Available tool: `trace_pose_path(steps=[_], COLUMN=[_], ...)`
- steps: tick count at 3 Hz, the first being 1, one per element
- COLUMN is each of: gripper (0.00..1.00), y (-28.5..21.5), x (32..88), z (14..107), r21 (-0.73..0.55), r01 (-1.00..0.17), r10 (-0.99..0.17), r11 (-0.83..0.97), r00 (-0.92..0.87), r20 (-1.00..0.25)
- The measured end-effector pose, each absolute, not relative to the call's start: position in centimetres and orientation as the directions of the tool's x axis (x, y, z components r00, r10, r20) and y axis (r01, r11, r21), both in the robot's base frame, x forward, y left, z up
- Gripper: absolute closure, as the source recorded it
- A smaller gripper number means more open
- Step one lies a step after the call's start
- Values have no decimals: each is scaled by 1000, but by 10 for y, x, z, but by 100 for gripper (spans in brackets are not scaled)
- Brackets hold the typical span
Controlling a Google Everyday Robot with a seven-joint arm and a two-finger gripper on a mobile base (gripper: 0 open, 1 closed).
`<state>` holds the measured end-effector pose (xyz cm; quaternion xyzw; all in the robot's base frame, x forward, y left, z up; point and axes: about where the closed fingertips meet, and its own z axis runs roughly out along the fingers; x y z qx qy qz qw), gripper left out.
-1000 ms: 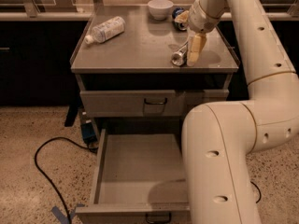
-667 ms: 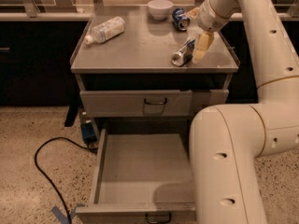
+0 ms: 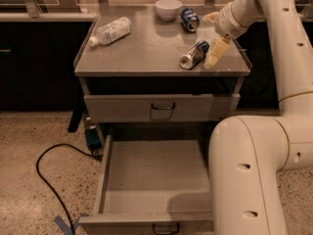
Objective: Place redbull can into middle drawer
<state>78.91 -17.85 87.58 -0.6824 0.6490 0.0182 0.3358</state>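
The redbull can [image 3: 194, 54] lies on its side on the cabinet top [image 3: 146, 53], near the front right. My gripper [image 3: 213, 35] hangs just right of the can, open and empty. One yellowish finger [image 3: 216, 53] points down beside the can's blue end, and the other finger [image 3: 211, 17] is farther back. The middle drawer [image 3: 151, 177] is pulled out below and has nothing in it. Its dark loop handle [image 3: 165, 227] shows at the bottom edge. The upper handled drawer [image 3: 161, 107] is shut.
A plastic bottle [image 3: 111, 31] lies at the top's left. A white bowl [image 3: 167, 9] stands and a short dark blue can [image 3: 190, 18] lies on its side at the back. My white arm [image 3: 249, 180] covers the open drawer's right side. A black cable [image 3: 46, 180] lies on the floor at left.
My gripper has slid to the right, from over the can's end to beside it. The can has stayed lying where it was.
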Motion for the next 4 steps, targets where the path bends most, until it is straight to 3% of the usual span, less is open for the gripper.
trace_pose_path(steps=[4], gripper=[0], y=[-165], x=[785], z=[849], r21=[-368], r01=[-928], r10=[-840], r11=[62], r00=[150], r20=[-521])
